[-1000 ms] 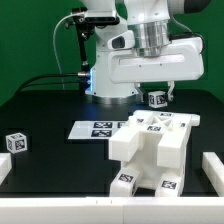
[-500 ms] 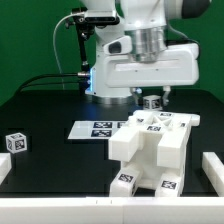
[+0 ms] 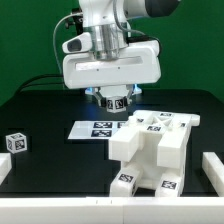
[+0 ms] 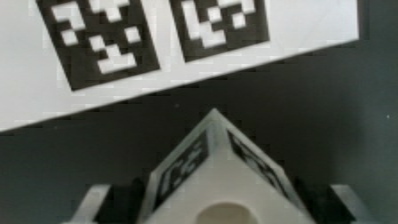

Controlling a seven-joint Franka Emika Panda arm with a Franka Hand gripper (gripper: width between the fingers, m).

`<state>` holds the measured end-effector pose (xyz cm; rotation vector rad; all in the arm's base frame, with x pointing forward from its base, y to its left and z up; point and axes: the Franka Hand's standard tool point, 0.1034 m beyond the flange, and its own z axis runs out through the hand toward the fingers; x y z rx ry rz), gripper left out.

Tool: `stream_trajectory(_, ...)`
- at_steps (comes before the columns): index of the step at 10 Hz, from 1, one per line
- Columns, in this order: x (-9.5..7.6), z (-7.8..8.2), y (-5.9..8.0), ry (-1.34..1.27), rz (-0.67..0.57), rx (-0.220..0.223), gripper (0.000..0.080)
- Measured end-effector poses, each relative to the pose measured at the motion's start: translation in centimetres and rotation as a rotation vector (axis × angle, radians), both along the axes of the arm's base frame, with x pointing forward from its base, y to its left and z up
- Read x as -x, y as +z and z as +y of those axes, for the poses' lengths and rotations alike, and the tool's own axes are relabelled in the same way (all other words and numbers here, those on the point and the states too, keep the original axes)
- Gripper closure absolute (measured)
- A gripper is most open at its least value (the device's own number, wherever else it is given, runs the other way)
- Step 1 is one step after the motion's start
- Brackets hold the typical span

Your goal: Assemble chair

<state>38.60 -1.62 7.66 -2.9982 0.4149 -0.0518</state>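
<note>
Note: gripper [image 3: 117, 102] clamped on small white chair part [image 4: 214, 175], above marker board [image 3: 86, 129] mid-table. You see chair assembly [image 3: 150, 150] toward front-right corner; loose tagged block [image 3: 14, 142] near left edge.

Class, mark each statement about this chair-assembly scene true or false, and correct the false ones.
1. The gripper holds a small tagged part. True.
2. The loose cube lies at the exterior view's right. False: it lies at the left.
3. The marker board rests on top of the chair assembly. False: it lies flat on the table, beside the assembly.
4. The chair assembly carries several tags. True.
</note>
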Motion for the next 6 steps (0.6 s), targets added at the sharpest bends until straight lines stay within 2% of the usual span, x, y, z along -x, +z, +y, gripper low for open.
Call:
stream_trajectory(3,0.0,-0.3,-0.1,0.004,0.015,-0.01,0.0402)
stream_trajectory(4,-1.0,-1.8,0.4,-0.021,0.03,-0.042,0.04)
stream_trajectory(5,-2.0,-3.9,0.8,-0.075,0.053,-0.085,0.04)
stream_trajectory(6,-2.7,-5.5,0.2,-0.112,0.084,-0.103,0.04)
